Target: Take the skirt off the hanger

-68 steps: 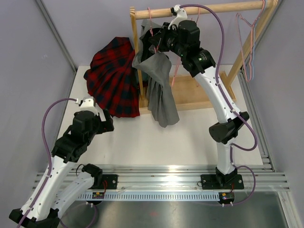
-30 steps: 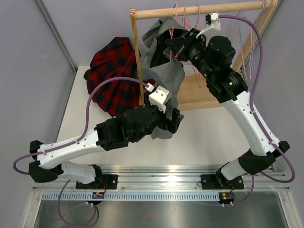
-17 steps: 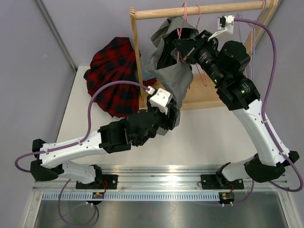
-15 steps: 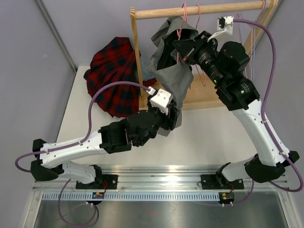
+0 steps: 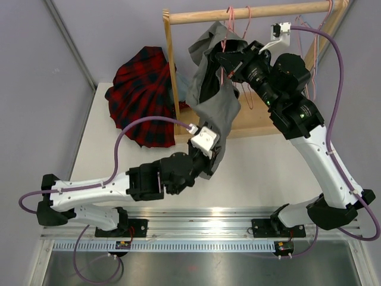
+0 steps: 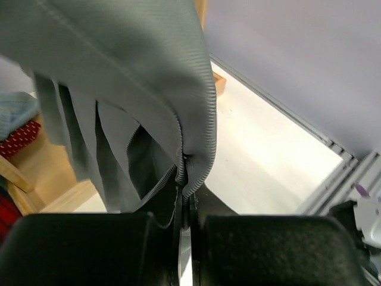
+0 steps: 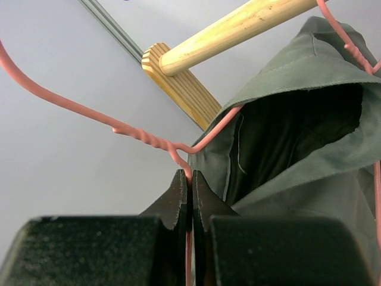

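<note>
- Overhead, the grey pleated skirt (image 5: 217,110) hangs from the pink hanger (image 5: 225,42) under the wooden rail (image 5: 262,11), so the removal is not finished. The right gripper (image 5: 226,62) holds the hanger up. The left gripper (image 5: 208,162) sits at the hem, well above the surface (image 5: 256,173). A tartan skirt (image 5: 140,98) lies heaped to the left, with no hanger visible on it.
- Compared with a second ago, the left arm has drawn back toward the near edge. The grey cloth now runs straighter down from the hanger to the left gripper.
- At the left wrist, the left gripper (image 6: 186,205) has its jaws pressed together on a fold of the grey pleated skirt (image 6: 131,59). A second ago they stood spread.
- At the right wrist, the right gripper (image 7: 190,179) pinches the pink hanger (image 7: 143,136) just below its twisted neck. The waistband of the grey pleated skirt (image 7: 297,77) is draped over the hanger's shoulder, so pulling the cloth free is what remains.
</note>
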You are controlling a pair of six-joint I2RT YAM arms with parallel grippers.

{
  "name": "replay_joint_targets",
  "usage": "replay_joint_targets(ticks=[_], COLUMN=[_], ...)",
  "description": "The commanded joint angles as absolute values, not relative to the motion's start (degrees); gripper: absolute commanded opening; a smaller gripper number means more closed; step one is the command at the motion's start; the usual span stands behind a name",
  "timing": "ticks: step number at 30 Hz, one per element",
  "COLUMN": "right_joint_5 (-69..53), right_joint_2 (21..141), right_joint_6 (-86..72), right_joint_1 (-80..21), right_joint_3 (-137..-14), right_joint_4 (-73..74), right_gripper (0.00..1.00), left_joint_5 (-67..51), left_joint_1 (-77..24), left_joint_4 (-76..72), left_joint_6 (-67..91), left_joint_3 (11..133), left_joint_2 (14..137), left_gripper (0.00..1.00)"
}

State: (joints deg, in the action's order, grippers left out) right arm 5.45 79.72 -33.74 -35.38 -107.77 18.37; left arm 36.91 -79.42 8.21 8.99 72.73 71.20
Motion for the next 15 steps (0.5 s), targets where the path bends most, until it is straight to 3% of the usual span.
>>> replay_joint_targets(ticks=[1, 10, 15], right_joint_5=[7.91, 10.28, 10.28], right_joint_2=[79.10, 79.37, 77.18], right_joint_6=[-33.14, -31.99, -34.10], right_joint_1=[-35.95, -35.95, -35.86], right_joint_3=[-112.05, -113.91, -111.28], right_joint_4=[11.95, 11.25, 11.51], right_gripper=[0.00, 0.00, 0.00], left_joint_5=[39.45, 54.04, 56.78], left_joint_1=[-83.57, -101.50, -102.57], left_joint_4=[4.83, 10.18, 15.99], left_joint_6=[11.94, 26.16, 31.11], left_joint_3=[66.72, 54.76, 56.25], left_joint_2=[67.07, 65.82, 68.03], left_gripper=[0.00, 0.00, 0.00])
